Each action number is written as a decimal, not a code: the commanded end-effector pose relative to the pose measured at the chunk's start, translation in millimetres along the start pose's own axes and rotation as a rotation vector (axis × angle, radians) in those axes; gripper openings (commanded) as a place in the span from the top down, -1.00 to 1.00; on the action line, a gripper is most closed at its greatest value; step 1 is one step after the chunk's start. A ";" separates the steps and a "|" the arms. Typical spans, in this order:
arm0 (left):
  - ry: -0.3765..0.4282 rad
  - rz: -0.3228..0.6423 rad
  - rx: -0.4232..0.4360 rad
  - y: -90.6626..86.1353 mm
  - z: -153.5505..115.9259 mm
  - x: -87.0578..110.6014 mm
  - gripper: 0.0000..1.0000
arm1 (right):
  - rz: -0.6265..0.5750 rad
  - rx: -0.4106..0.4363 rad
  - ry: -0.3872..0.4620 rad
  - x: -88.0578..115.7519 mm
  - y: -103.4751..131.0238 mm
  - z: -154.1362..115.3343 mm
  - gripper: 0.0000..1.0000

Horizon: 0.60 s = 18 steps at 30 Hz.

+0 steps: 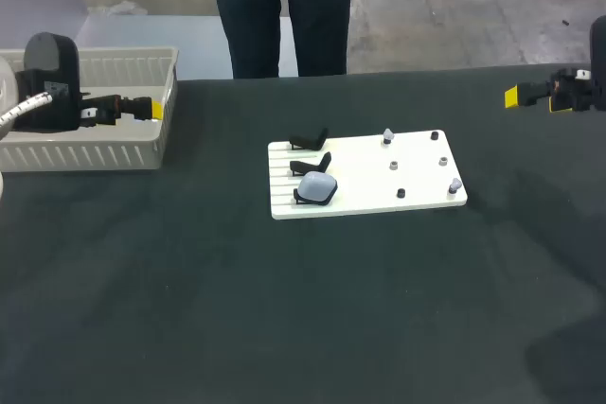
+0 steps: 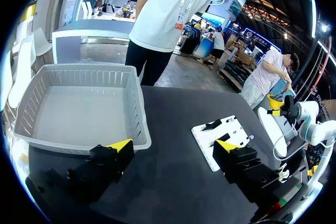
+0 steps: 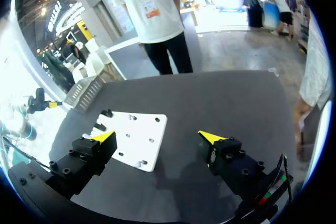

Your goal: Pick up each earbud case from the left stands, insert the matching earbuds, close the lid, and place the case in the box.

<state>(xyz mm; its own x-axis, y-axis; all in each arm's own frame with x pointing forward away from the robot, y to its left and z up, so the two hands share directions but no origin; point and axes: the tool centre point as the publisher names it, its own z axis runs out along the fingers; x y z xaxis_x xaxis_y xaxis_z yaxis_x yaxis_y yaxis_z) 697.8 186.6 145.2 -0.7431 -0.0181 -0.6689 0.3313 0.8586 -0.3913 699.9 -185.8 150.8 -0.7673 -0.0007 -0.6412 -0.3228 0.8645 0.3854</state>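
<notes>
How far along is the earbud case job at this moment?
Nothing looks done: the grey slatted plastic box holds no case. Nothing is in hand; the left pincer and right pincer are open and empty. Left: the pale blue earbud case on its black stand, small earbuds on pegs of the white board.

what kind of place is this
Probably a robot test bench: a dark table, a white board holding an earbud case, a grey basket, and the left gripper and right gripper open at either side.
</notes>
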 end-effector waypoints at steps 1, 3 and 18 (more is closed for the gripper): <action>0.008 -0.002 -0.010 -2.2 0.1 -1.7 -1.00 | 0.000 0.000 0.000 0.1 -0.1 0.1 -1.00; 0.008 -0.002 -0.010 -2.2 0.1 -1.7 -1.00 | 0.000 0.000 0.000 0.1 -0.1 0.1 -1.00; -0.062 0.179 0.182 -7.9 2.3 -4.6 -1.00 | 0.000 0.000 0.000 0.1 -0.1 0.1 -1.00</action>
<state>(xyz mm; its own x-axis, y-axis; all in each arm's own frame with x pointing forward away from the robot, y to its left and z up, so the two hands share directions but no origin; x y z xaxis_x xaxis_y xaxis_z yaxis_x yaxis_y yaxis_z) 696.6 182.7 146.8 -0.7361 0.0035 -0.6769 0.3523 0.8558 -0.3787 700.0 -185.9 150.8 -0.7674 -0.0006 -0.6412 -0.3227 0.8645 0.3853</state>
